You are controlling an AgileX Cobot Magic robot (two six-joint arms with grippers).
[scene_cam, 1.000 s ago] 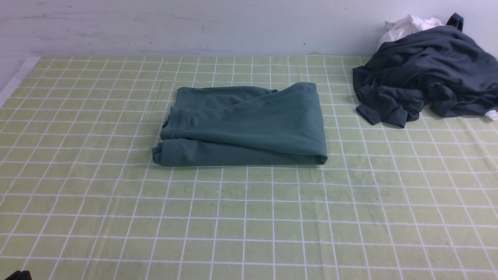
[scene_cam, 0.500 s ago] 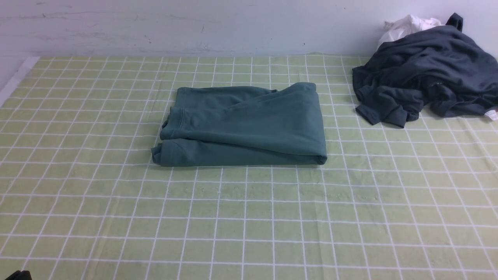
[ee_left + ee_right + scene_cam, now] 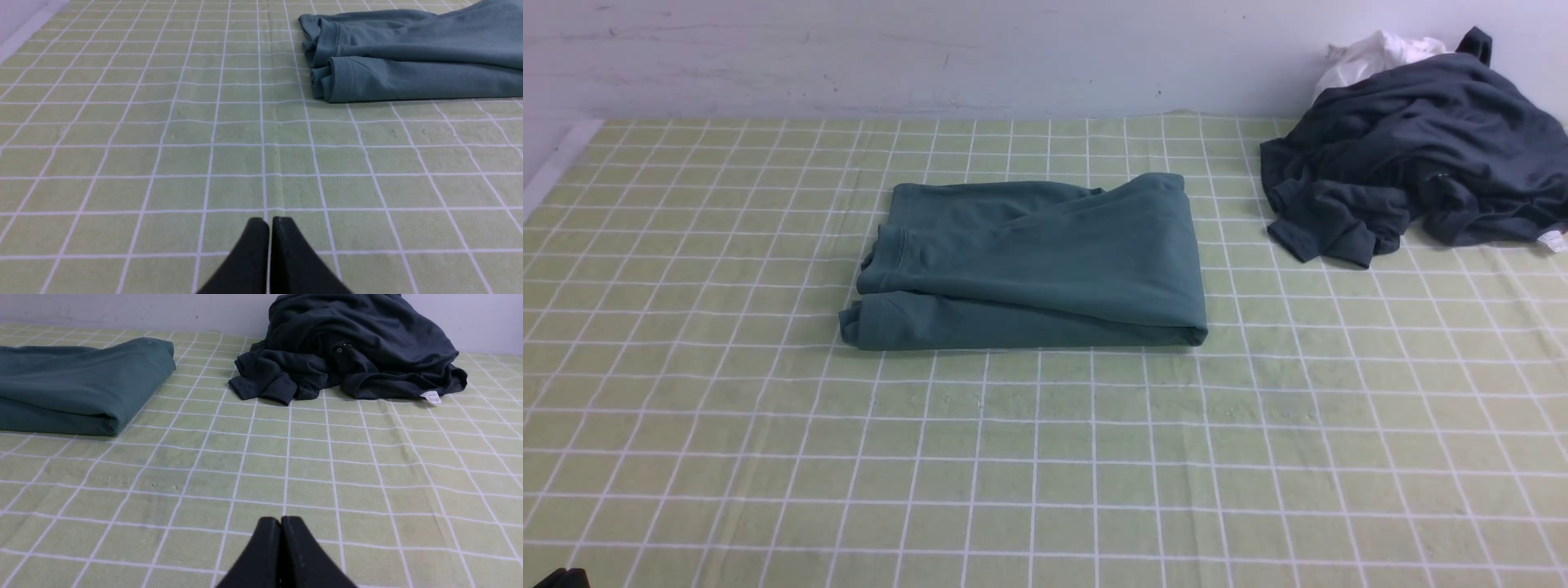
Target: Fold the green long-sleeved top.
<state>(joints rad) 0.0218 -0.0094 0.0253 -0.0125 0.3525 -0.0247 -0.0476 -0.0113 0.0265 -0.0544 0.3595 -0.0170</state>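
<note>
Left gripper (image 3: 269, 222) is clenched on nothing, tips pressed together, low over bare checked cloth (image 3: 1045, 457) w/ the green top (image 3: 408, 57) well ahead of it. Right gripper (image 3: 281, 522) same: pinched closed, empty, well clear of the top. The top (image 3: 1029, 265) sits mid-table as a loose, uneven bundle, sleeves tucked in, cuffs stacked at its left end. Dark grey garment (image 3: 1413, 147) and a white cloth (image 3: 1372, 53) are heaped far right by the wall. Vs a sec ago: basically nothing moved, bundle same shape, arms parked. To me that reads as folding done, both arms backed off.
</note>
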